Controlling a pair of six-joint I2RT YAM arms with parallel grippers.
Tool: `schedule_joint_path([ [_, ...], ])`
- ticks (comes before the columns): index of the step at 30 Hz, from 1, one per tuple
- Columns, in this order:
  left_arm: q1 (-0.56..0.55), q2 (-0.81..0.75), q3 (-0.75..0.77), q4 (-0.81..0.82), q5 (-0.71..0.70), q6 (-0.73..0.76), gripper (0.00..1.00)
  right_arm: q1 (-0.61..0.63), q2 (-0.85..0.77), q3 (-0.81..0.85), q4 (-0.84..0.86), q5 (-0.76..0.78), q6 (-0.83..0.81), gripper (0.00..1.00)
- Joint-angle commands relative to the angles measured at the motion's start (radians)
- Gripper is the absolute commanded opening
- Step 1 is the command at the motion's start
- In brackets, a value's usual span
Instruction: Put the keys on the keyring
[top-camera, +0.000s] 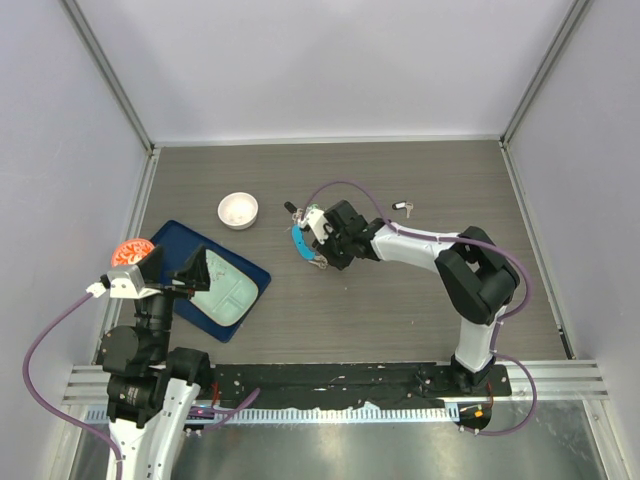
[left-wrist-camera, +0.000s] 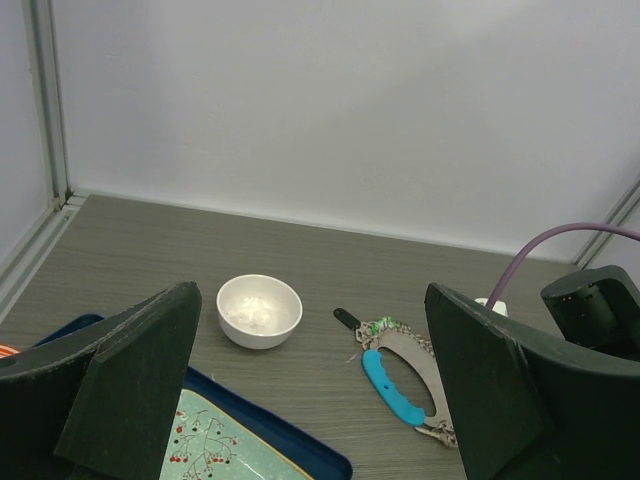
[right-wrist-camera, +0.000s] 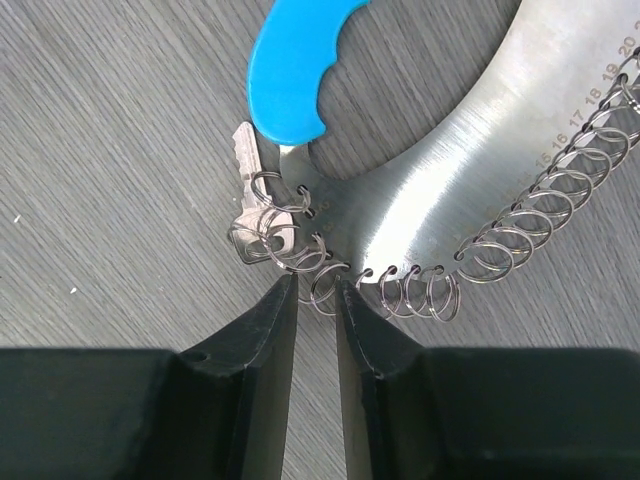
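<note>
Progress was slight: of the two keys (top-camera: 403, 207), one small black-headed key was lying loose on the worktop (top-camera: 400, 300), well apart from the right tool (right-wrist-camera: 315, 288) and off to its right, beyond the arm's forearm. It was not yet on the keyring (right-wrist-camera: 450, 180). The keyring lay flat directly under and ahead of the right tool, its edge fringed with small wire loops. A bare silver key (right-wrist-camera: 245, 160) already hung from the loops just left of the tips, below the blue tag (right-wrist-camera: 300, 70).

The right tool stood almost closed, only a narrow slit between its jaws, with one wire loop sitting in that slit at the tips. Whether the loop was actually pinched could not be told. The left tool (left-wrist-camera: 310, 295) was spread wide and held nothing.

Judging from this, the picking up and threading of the loose key were both left to do.

A white bowl (top-camera: 238, 210) sat to the left of the right tool, near the keyring's black fob (left-wrist-camera: 346, 318) but apart from it. Beneath the left tool lay a blue tray (top-camera: 180, 240) carrying a pale green plate (top-camera: 225, 290), with an orange object (top-camera: 130, 250) just to its left. Nothing lay between the right tool and the loose key except the arm's own forearm and cable.
</note>
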Motion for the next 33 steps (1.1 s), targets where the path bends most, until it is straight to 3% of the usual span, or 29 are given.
schedule_joint_path([
  [1,-0.002,-0.054,0.013,0.017,-0.001,0.016,1.0,0.015,-0.016,0.044,0.006,0.017,0.007,0.28],
  [12,-0.002,-0.053,0.013,0.017,0.001,0.018,1.0,0.029,0.007,0.033,-0.004,0.08,-0.012,0.27],
  [27,-0.004,-0.053,0.011,0.019,0.001,0.018,1.0,0.029,0.038,0.028,0.01,0.056,-0.007,0.29],
  [29,-0.002,-0.054,0.011,0.017,0.003,0.018,1.0,0.029,0.039,0.03,0.012,0.072,-0.001,0.27],
  [33,-0.004,-0.053,0.011,0.017,0.003,0.018,1.0,0.028,0.015,0.027,0.007,0.082,0.004,0.12],
])
